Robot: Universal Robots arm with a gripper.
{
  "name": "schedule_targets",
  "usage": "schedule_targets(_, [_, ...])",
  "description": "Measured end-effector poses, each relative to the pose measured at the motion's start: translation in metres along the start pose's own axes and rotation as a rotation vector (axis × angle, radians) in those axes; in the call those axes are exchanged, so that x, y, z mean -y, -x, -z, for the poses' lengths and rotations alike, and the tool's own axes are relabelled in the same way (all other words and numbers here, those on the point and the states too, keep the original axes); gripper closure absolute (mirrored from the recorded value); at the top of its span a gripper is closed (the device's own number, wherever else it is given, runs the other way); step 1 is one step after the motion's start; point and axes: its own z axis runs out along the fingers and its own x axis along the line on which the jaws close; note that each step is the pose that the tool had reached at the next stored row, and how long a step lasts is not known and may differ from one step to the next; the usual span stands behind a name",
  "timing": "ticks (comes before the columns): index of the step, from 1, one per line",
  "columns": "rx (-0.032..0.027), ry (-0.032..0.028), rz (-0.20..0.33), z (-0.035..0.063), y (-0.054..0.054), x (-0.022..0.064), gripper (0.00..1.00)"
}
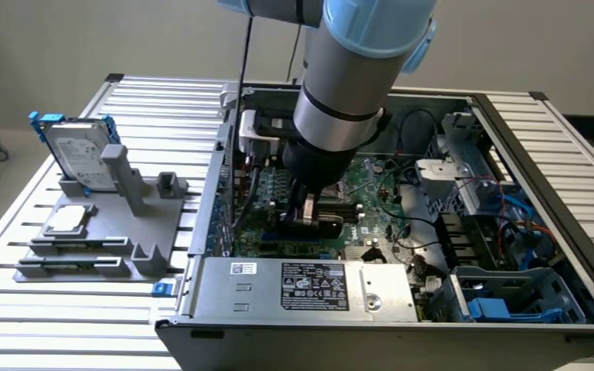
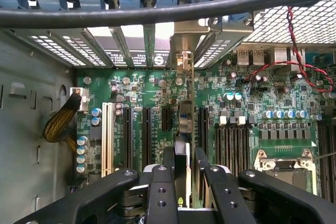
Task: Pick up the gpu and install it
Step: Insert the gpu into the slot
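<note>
Green gpu (image 2: 184,121), edge-on, clamped in gripper (image 2: 184,157) over motherboard (image 2: 142,93), exterior frame centre. Insertion step; seating likely needs square alignment.

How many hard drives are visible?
1: a blue-framed hard drive stands upright on the grey holder at the exterior view's left, outside the case. Others may sit hidden inside the case.

The gpu (image 2: 185,121) stands upright on its long edge, seen edge-on as 1 thin dark strip; the gripper (image 2: 184,163) clamps it from both sides. It sits over the green motherboard (image 2: 157,98), parallel to the black expansion slots (image 2: 128,135) and between 2 of them; its silver end bracket reaches the case's rear wall (image 2: 131,51); whether it is fully seated cannot be told.
</note>
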Motion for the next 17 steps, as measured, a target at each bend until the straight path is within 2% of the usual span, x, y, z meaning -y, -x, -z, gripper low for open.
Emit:
schedule_targets(8, [0.0007, 0.0053, 0.0, -0.0023, -0.0001, -0.0005, 0.74])
schedule_targets(17, [0.0006, 0.0068, -0.001, -0.0023, 0.0, -0.0005, 0.74])
